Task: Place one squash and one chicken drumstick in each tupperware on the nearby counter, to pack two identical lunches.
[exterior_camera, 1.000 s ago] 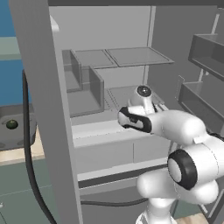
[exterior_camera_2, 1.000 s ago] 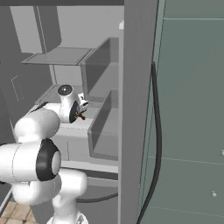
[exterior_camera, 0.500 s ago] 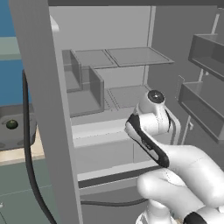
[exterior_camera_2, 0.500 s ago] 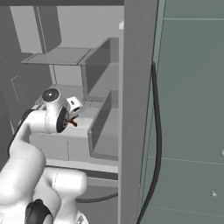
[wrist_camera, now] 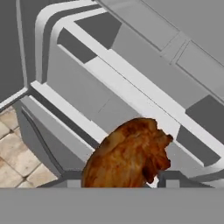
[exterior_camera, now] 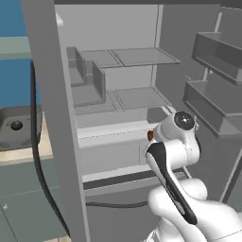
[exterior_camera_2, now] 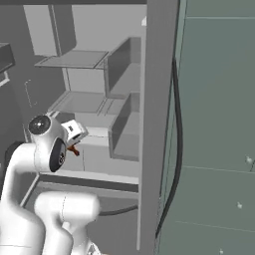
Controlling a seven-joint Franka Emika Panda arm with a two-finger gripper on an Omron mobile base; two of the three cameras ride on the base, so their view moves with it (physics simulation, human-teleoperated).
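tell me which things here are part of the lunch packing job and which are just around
Part of the job:
- chicken drumstick, held between the fingers of the gripper, also seen as a reddish bit by the hand

Just around:
- open fridge with bare shelves and a drawer
- door bins
- sink
- tiled floor

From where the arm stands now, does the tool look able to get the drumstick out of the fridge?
Probably yes. The chicken drumstick sits right between the fingertips of the tool, apparently gripped. The fridge stands open, but its drawer and bottom frame lie between the tool and the floor tiles.
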